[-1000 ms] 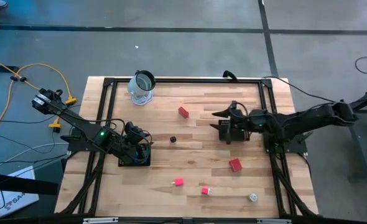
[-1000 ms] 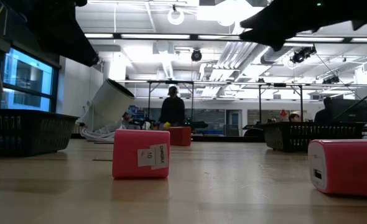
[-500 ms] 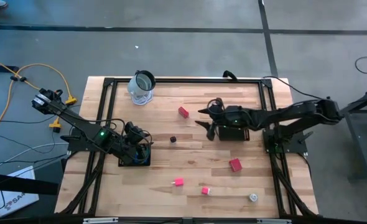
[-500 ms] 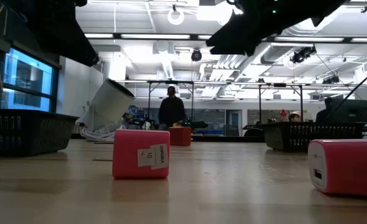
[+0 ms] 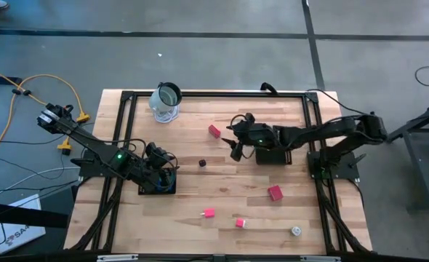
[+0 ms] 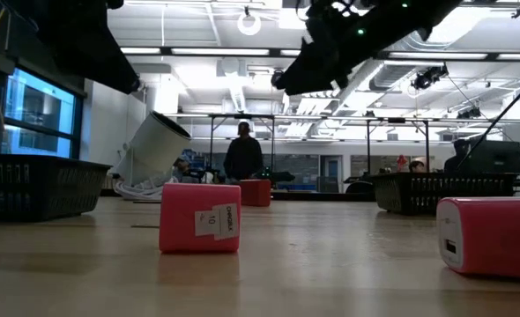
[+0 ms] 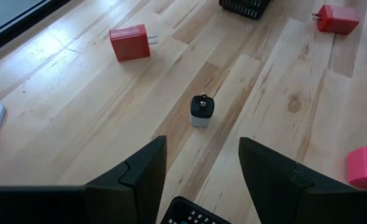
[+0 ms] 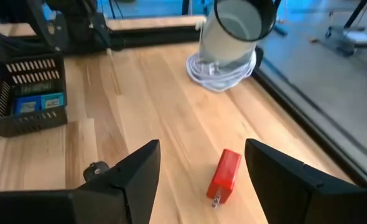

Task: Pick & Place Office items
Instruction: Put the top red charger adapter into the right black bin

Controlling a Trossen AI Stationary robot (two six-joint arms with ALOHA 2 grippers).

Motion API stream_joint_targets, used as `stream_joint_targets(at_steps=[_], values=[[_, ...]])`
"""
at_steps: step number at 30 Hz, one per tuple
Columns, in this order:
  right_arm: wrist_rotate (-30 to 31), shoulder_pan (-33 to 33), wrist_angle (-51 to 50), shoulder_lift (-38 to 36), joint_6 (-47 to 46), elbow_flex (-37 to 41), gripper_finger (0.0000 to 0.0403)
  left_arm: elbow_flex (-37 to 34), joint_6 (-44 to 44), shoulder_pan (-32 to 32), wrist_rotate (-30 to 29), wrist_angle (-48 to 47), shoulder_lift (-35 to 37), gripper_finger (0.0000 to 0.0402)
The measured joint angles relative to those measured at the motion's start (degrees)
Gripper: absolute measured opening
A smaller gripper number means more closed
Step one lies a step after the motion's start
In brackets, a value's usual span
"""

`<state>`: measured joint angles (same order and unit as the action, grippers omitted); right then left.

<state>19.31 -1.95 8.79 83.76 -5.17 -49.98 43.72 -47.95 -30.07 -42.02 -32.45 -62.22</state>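
Note:
Small items lie apart on the wooden table: a red block [image 5: 214, 131] [image 8: 224, 175], a dark cube [image 5: 202, 163] [image 7: 202, 111], another red block [image 5: 275, 192], two pink blocks [image 5: 209, 213] [image 5: 240, 223] and a whitish round piece [image 5: 296, 231]. My right gripper [image 5: 233, 140] [image 8: 202, 149] hangs open in the air, just right of the far red block, which shows ahead of its fingers. My left gripper [image 5: 165, 161] [image 7: 202, 146] is open over the left tray [image 5: 156, 183] and faces the dark cube.
A white container [image 5: 166, 102] leans on a white coiled cable near the far edge. A second black mesh tray [image 5: 274, 154] sits under the right arm. The left tray [image 8: 25, 102] holds blue items. A black frame rims the table. A person stands in the room beyond [image 6: 243, 157].
My right gripper has travelled from above the right tray toward the table's left, closing on the far red block, staying up in the air. The left arm and all the items have kept still.

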Motion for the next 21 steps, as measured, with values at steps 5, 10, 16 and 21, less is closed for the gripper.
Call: stream_joint_targets(at_steps=[5, 10, 16, 21], values=[[-4.1, -1.7, -6.2, 4.5, -1.4, -6.4, 0.0223, 0.0, 0.0, 0.0, 0.0, 0.0, 0.0, 0.0194], [-9.8, -4.2, -12.8, 9.1, -5.0, -13.4, 0.0223, 0.0, 0.0, 0.0, 0.0, 0.0, 0.0, 0.0194], [-10.8, -6.9, -18.0, 14.7, -7.3, -19.7, 0.0223, 0.0, 0.0, 0.0, 0.0, 0.0, 0.0, 0.0194], [-10.4, -8.0, -19.8, 17.9, -7.3, -23.0, 0.0223, 0.0, 0.0, 0.0, 0.0, 0.0, 0.0, 0.0194]])
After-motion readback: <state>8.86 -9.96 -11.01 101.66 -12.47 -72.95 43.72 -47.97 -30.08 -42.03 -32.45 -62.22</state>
